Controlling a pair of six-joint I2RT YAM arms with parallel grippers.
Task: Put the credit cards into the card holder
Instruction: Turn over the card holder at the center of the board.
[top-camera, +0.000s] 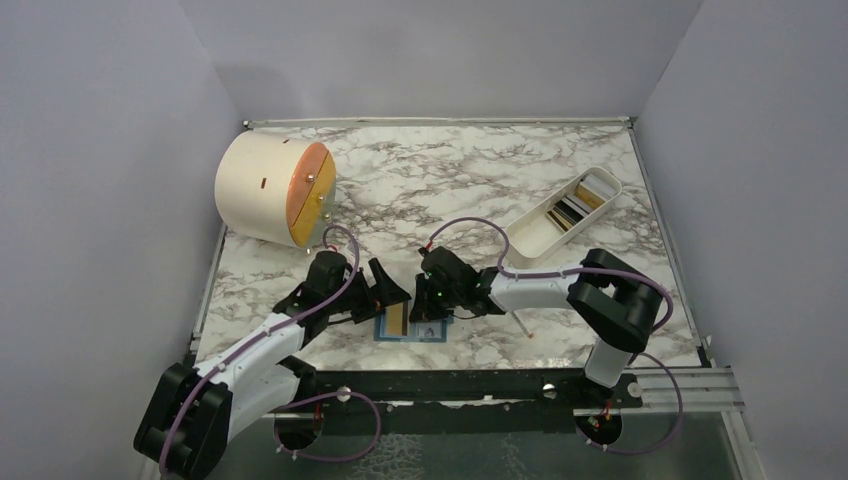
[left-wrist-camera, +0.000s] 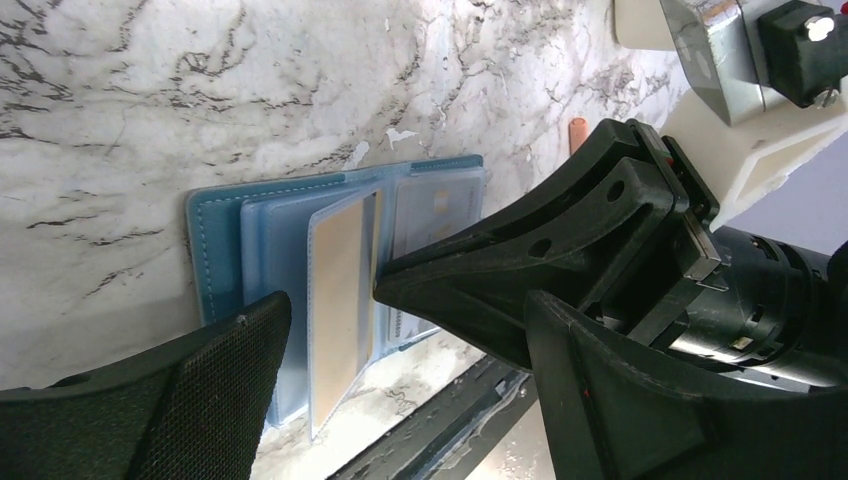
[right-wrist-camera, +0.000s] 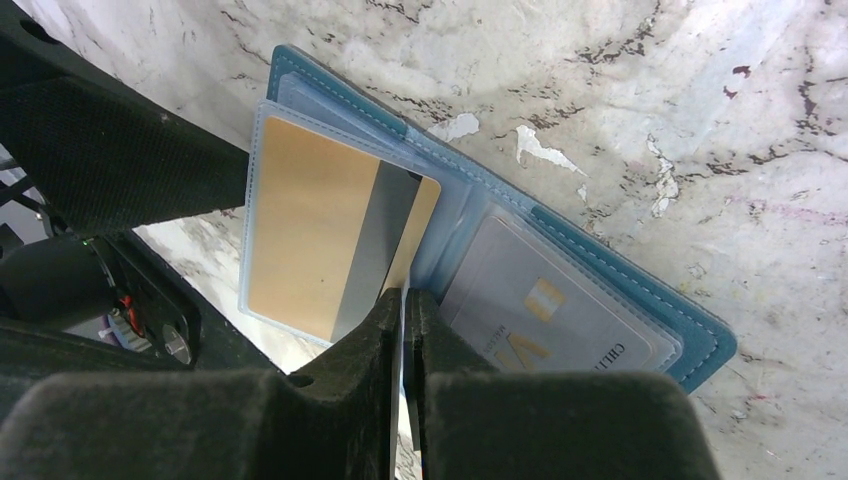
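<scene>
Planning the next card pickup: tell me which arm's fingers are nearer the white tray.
Right. The right fingers are at the card holder, below-left of the white tray; the left fingers hang further left, on the holder's far side.

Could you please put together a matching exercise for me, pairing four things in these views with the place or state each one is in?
Things:
1. gold card
2. card holder
3. white tray
4. left gripper

Places or states:
A. on the far right of the table
B. jaws wide open
C. tucked in a clear sleeve
D. lying open and flat

Pairs: 1-C, 2-D, 3-A, 4-B
</scene>
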